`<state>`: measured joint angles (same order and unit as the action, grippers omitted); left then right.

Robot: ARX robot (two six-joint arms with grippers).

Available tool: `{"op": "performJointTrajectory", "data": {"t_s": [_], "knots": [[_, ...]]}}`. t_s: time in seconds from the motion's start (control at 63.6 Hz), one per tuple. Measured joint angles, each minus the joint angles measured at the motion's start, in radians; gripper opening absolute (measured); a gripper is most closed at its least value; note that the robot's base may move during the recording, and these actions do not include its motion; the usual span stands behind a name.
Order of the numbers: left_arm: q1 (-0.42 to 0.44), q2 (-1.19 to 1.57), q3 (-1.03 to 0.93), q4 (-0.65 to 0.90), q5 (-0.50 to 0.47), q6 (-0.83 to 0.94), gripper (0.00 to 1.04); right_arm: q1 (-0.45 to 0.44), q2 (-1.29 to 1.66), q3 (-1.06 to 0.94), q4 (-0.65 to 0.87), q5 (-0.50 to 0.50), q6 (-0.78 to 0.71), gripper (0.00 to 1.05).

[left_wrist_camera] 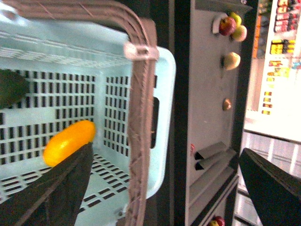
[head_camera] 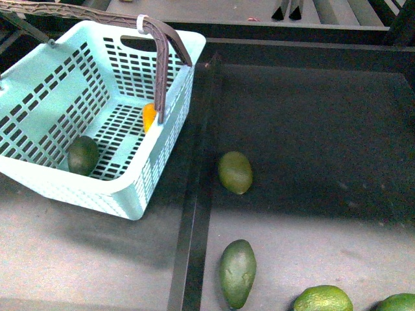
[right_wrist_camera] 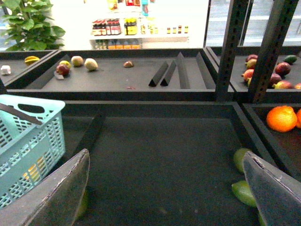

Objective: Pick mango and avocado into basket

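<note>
- Right now I see the avocado (head_camera: 83,155) lying on the slotted floor of the basket (head_camera: 39,97), near its front wall.
- The mango (head_camera: 150,116) rests inside too, against the wall under the brown handle (head_camera: 170,45).
- My left gripper (left_wrist_camera: 164,188) hangs spread wide and empty above the mango.
- My right gripper (right_wrist_camera: 167,188) is likewise parted, grasping nothing, over the dark tray (right_wrist_camera: 164,155).

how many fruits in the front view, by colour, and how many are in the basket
Green: 5, namely the avocado in the basket, and four outside
Orange-yellow: 1, the mango, in the basket
Total: 6 fruits, 2 in the basket
</note>
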<state>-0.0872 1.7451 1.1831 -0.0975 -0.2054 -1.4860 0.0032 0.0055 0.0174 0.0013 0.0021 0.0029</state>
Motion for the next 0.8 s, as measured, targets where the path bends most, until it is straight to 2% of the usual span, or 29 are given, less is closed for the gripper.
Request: {"op": "performJointTrajectory", "data": {"t_s": [0.079, 0.142, 0.189, 0.204, 0.236, 0.299, 0.362, 0.393, 0.425, 0.55, 0.802], "knots": [[0.011, -0.062, -0.017, -0.037, -0.008, 0.001, 0.96, 0.000, 0.000, 0.000, 0.000, 0.000, 0.000, 0.96], [0.014, -0.075, -0.031, 0.000, 0.013, 0.055, 0.95, 0.000, 0.000, 0.000, 0.000, 0.000, 0.000, 0.96], [0.024, -0.091, -0.159, 0.307, 0.109, 0.268, 0.84, 0.000, 0.000, 0.000, 0.000, -0.001, 0.000, 0.96], [0.025, -0.096, -0.210, 0.416, 0.131, 0.390, 0.81, 0.000, 0.000, 0.000, 0.000, 0.000, 0.000, 0.96], [0.027, -0.105, -0.287, 0.566, 0.140, 0.516, 0.76, 0.000, 0.000, 0.000, 0.000, 0.000, 0.000, 0.96], [0.030, -0.151, -0.457, 0.849, 0.157, 0.900, 0.61, 0.000, 0.000, 0.000, 0.000, 0.000, 0.000, 0.96], [0.034, -0.215, -0.553, 0.978, 0.161, 1.173, 0.49, 0.000, 0.000, 0.000, 0.000, 0.000, 0.000, 0.96], [0.049, -0.272, -0.616, 1.022, 0.178, 1.305, 0.38, 0.000, -0.001, 0.000, 0.000, 0.000, 0.000, 0.96], [0.068, -0.309, -0.665, 1.036, 0.203, 1.365, 0.29, 0.000, 0.000, 0.000, 0.000, 0.000, 0.000, 0.96], [0.086, -0.389, -0.797, 1.054, 0.204, 1.445, 0.03, 0.000, 0.000, 0.000, 0.000, 0.000, 0.000, 0.96], [0.086, -0.591, -0.977, 1.038, 0.206, 1.468, 0.02, 0.000, -0.001, 0.000, 0.000, 0.000, 0.000, 0.96]]}}
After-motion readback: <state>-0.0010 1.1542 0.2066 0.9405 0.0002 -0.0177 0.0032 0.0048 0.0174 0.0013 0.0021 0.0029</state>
